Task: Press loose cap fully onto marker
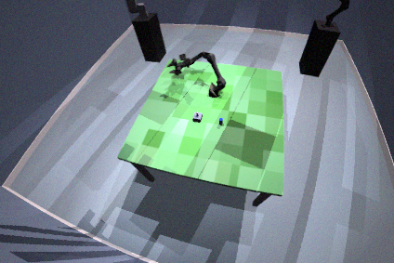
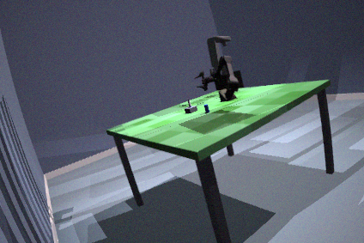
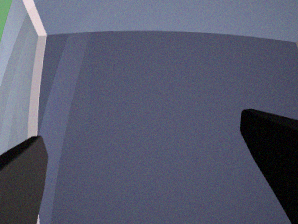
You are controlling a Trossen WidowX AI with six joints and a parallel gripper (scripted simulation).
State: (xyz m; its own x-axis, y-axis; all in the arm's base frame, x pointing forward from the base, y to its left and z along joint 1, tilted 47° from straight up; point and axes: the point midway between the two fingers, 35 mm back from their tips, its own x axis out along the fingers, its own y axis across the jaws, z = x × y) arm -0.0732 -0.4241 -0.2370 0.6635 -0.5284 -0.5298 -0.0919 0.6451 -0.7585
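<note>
Standing near the middle of the green table (image 1: 251,163): holder block (image 1: 198,117), small and pale, with marker (image 2: 189,103) upright in it as a thin dark stem, top bare. Just beside the block, toward the right edge in the top view, apart from it: cap (image 1: 221,121), blue, upright on the surface, loose. Mounted near the far edge: arm base, links folded up and over, reaching toward the far-left corner. Gripper (image 1: 175,66) raised above the table at that corner, well apart from both cap and marker. Fingers spread wide, seen in the wrist view as two dark shapes at the left and right edges with only wall and floor between them; nothing pinched. Wrist camera aimed off the table, a sliver of green at its upper left corner only. Beyond the table, on the floor: two dark pedestals carrying jointed stands, not part of the job. Progress, judged from layout: none yet recorded. Cap not picked up, not seated, not pressed. Remaining: swing toward the table's middle, lower over the cap, close on it, lift, align above the marker tip, push down to full seat, release, withdraw. Likely difficulty: small cap, slender marker, fine alignment needed.
</note>
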